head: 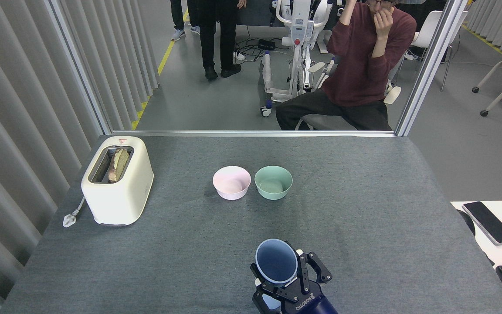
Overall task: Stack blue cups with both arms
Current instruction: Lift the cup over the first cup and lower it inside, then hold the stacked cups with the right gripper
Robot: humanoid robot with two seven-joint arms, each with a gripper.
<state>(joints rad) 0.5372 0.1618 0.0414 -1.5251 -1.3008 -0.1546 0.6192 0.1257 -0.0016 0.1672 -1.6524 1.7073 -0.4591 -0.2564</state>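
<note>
Only one blue cup (276, 261) shows plainly, clamped in the right gripper (286, 281) low at the table's (364, 209) near edge; a pale blue sliver (269, 302) under it could be a second. Two bowls, pink (231, 182) and green (273, 182), sit side by side mid-table, with one toaster (117, 179) far left.

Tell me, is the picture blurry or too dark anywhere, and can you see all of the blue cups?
In the head view, the light is soft and even, with no glare; the toaster and both bowls look sharp. The right pincer holds a blue cup, crisp, casting a faint shadow on the grey table. The second blue cup is almost wholly hidden beneath it.
</note>
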